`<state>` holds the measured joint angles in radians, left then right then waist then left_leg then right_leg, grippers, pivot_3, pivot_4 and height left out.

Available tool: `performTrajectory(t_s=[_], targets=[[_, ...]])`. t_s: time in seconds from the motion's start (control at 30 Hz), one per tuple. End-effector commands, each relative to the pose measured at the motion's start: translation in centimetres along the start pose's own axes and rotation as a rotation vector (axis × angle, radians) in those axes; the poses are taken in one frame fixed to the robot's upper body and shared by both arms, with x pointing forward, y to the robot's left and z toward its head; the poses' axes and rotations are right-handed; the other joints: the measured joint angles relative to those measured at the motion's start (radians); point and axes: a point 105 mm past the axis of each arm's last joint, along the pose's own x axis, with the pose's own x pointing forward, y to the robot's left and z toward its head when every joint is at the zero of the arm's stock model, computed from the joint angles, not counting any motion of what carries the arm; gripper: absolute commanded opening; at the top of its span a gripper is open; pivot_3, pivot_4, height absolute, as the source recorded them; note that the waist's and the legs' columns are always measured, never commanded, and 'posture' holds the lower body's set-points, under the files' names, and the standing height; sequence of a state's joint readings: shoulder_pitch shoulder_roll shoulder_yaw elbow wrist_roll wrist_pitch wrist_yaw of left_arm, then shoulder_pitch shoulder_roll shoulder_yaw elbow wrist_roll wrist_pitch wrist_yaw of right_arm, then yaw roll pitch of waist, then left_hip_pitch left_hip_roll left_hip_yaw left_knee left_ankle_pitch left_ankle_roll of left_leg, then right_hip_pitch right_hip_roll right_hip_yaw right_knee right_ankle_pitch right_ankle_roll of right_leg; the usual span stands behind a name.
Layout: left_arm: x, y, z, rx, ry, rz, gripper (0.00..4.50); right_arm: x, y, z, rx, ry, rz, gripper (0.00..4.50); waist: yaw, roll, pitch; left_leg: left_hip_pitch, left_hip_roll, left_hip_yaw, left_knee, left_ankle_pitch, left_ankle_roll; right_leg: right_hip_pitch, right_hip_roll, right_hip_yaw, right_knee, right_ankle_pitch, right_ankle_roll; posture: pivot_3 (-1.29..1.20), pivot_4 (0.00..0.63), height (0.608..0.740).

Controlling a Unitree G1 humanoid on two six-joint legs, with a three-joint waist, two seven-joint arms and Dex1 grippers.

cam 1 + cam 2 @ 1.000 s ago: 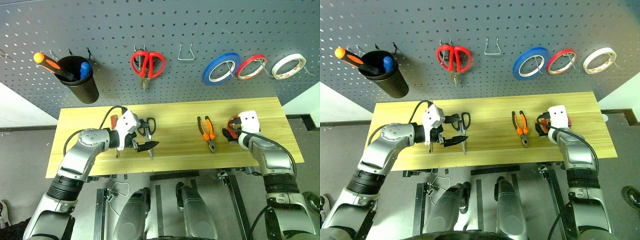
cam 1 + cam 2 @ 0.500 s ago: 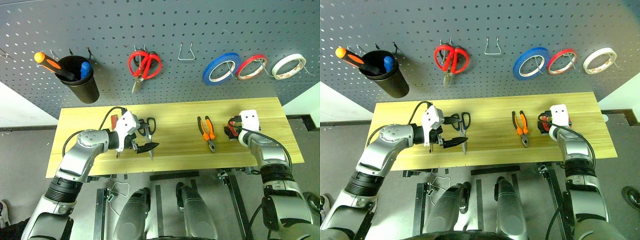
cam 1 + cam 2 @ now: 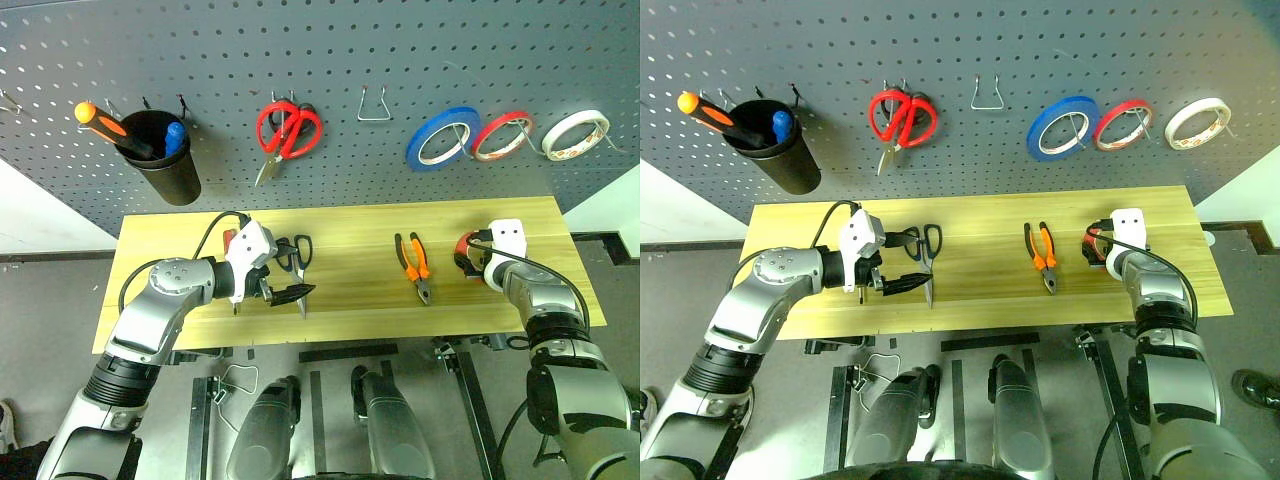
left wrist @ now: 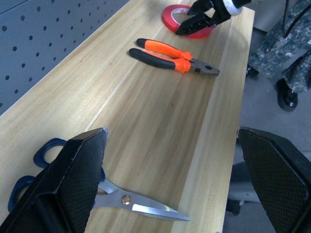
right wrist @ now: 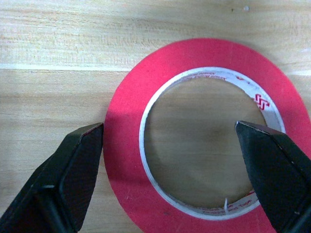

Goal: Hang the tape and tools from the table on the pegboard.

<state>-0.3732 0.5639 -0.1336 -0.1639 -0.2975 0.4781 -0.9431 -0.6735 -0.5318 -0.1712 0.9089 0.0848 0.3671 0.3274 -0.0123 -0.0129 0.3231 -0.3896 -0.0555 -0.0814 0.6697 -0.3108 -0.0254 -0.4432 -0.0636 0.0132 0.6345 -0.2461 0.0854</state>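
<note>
Red tape is lying flat on the right end of the light wood table, and the right gripper is hanging just over it with its jaws released and spread wide, one black finger standing outside the ring's edge and the other over its hole. Nothing is being grasped there. Orange-and-black pliers are resting left of the tape, well apart from it, handles pointing toward the far pegboard. Farther left, the dark-handled scissors are lying on the wood with the steel blades pointing toward the near edge. The left gripper is hovering beside them, its jaws also released and empty. A red-handled screwdriver is showing partly behind the left wrist. On the pegboard, red scissors, a blue tape ring, a second red ring and a white ring are hanging from hooks, and a black cup is holding an orange-handled screwdriver at the far left.
</note>
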Motion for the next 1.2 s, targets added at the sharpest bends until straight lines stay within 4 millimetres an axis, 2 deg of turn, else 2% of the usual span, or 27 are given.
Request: performTrajectory(t_s=[0.03, 0.2, 0.37, 0.73, 0.83, 0.9, 1.13, 1.2], targets=[[-0.4, -0.1, 0.8, 0.025, -0.029, 0.008, 4.46, -0.1, -0.2, -3.9, 0.047, 0.137, 0.011, 4.5, 0.0, 0.0, 0.0, 0.0, 0.0, 0.0, 0.0, 0.0, 0.0, 0.0, 0.0, 0.0, 0.0, 0.0, 0.0, 0.09, 0.336, 0.74], [-0.5, -0.2, 0.9, 0.024, -0.031, 0.016, 4.46, 0.0, 0.8, -4.8, 0.107, 0.183, 0.07, 4.5, 0.0, -0.001, -0.001, 0.0, 0.0, 0.0, 0.0, 0.0, 0.0, 0.0, 0.0, 0.0, 0.0, 0.0, 0.0, 0.1, 0.338, 0.74], [-0.5, -0.1, 0.9, 0.022, -0.031, 0.022, 4.46, 0.0, 1.4, -5.0, 0.133, 0.191, 0.091, 4.5, 0.0, -0.002, -0.001, 0.001, 0.0, 0.0, 0.0, 0.0, 0.0, 0.001, 0.0, 0.0, 0.0, 0.001, 0.0, 0.1, 0.341, 0.74], [-0.5, -0.1, 1.0, 0.024, -0.034, 0.03, 4.46, -0.1, 2.7, -5.8, 0.132, 0.218, 0.154, 4.5, 0.0, -0.009, -0.002, 0.001, 0.0, -0.001, 0.0, 0.0, 0.0, 0.001, 0.0, 0.0, 0.0, 0.001, -0.001, 0.1, 0.348, 0.74], [-0.5, 0.0, 1.1, 0.026, -0.034, 0.035, 4.5, -0.1, 2.9, -5.9, 0.132, 0.218, 0.16, 3.87, 0.0, -0.01, -0.002, 0.001, 0.0, -0.001, 0.0, 0.0, 0.0, 0.001, 0.0, 0.0, 0.0, 0.001, -0.001, 0.1, 0.349, 0.74], [-0.6, 0.1, 1.2, 0.029, -0.035, 0.038, 4.5, -0.1, 3.0, -6.0, 0.132, 0.217, 0.162, 3.27, -0.001, -0.011, -0.002, 0.001, 0.0, -0.001, 0.0, 0.0, 0.0, 0.001, 0.0, 0.0, 0.0, 0.001, -0.001, 0.1, 0.349, 0.74], [-0.6, 0.2, 1.5, 0.035, -0.038, 0.046, 4.5, 0.0, 3.2, -5.9, 0.131, 0.212, 0.167, 0.87, -0.001, -0.011, -0.002, 0.003, 0.001, -0.001, 0.0, 0.0, 0.0, 0.003, 0.0, 0.0, 0.0, 0.002, -0.001, 0.1, 0.349, 0.74], [-0.5, 0.2, 1.6, 0.036, -0.041, 0.047, 4.5, 0.0, 3.3, -5.8, 0.13, 0.209, 0.167, 0.69, -0.001, -0.011, -0.002, 0.003, 0.001, -0.001, 0.0, 0.0, 0.0, 0.003, 0.0, 0.0, 0.0, 0.002, -0.001, 0.1, 0.349, 0.74]])
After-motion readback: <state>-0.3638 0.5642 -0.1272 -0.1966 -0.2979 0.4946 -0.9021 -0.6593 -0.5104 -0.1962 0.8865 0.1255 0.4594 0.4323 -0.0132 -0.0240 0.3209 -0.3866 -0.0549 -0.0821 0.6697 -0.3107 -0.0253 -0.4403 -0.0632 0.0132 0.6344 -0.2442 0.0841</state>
